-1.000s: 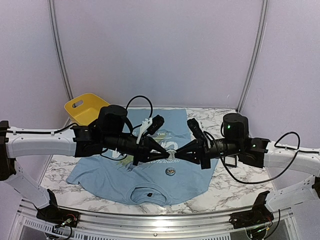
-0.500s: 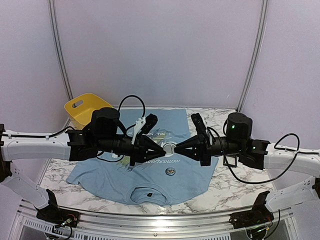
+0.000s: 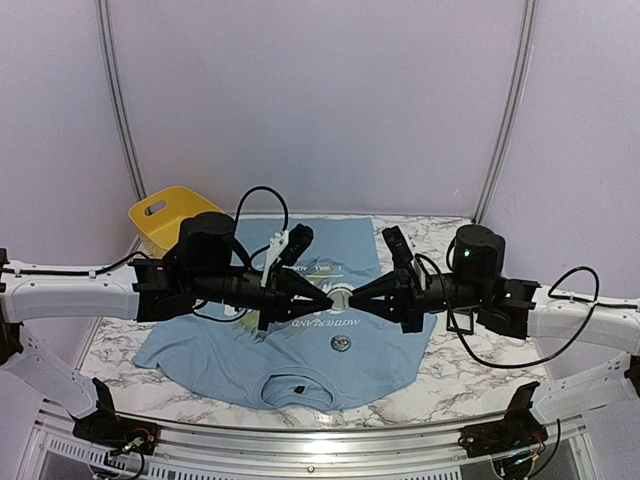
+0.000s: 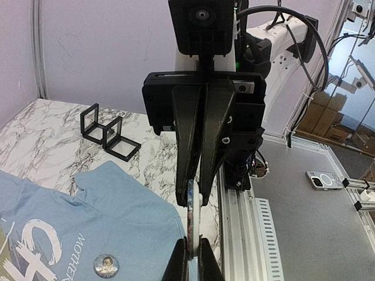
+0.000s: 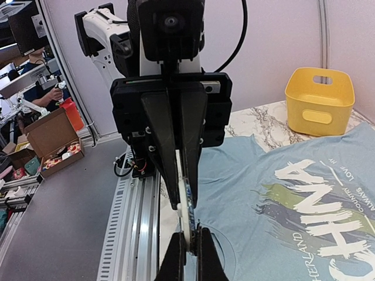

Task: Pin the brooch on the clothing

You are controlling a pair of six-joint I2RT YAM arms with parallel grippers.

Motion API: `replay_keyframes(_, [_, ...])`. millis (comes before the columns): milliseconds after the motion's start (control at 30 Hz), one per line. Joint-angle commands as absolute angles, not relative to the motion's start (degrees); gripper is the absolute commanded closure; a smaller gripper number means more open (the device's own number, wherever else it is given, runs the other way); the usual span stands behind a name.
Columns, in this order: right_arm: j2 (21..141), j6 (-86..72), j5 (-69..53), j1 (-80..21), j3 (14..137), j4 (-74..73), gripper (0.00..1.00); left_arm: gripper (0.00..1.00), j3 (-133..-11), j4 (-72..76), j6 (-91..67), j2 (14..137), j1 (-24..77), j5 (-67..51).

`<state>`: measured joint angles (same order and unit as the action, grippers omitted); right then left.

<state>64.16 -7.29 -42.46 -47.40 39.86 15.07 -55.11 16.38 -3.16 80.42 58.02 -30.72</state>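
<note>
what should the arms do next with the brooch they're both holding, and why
Probably open the right gripper while the left keeps holding the brooch. The left gripper and right gripper are both shut on its opposite edges, and it hangs in the air above the chest print, not touching fabric. A round badge already sits on the shirt nearer the collar.

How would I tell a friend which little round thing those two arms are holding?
Find the light blue T-shirt; above its middle the left hand and right hand meet tip to tip. The small pale brooch pinched between them is it, held off the cloth, unlike the round badge lying flat on the shirt.
</note>
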Motion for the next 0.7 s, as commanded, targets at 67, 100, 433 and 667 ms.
replay_keyframes(67, [64.1, -8.1, -40.3, -47.8, 41.6, 16.0, 0.77, 1.0, -54.5, 18.5, -1.2, 77.5, 58.0, -32.8])
replay_keyframes(100, [64.1, -8.6, -40.1, -47.8, 41.4, 16.7, 0.66, 1.0, -54.5, 18.5, -0.9, 77.4, 58.0, -32.6])
replay_keyframes(433, [67.1, -11.3, -39.2, -48.6, 42.5, 19.6, 0.58, 1.0, -54.3, 18.7, 1.5, 77.3, 58.3, -32.5])
replay_keyframes(667, [67.0, -10.8, -40.5, -49.2, 43.7, 20.0, 0.55, 1.0, -53.9, 18.7, 1.8, 76.9, 58.4, -32.3])
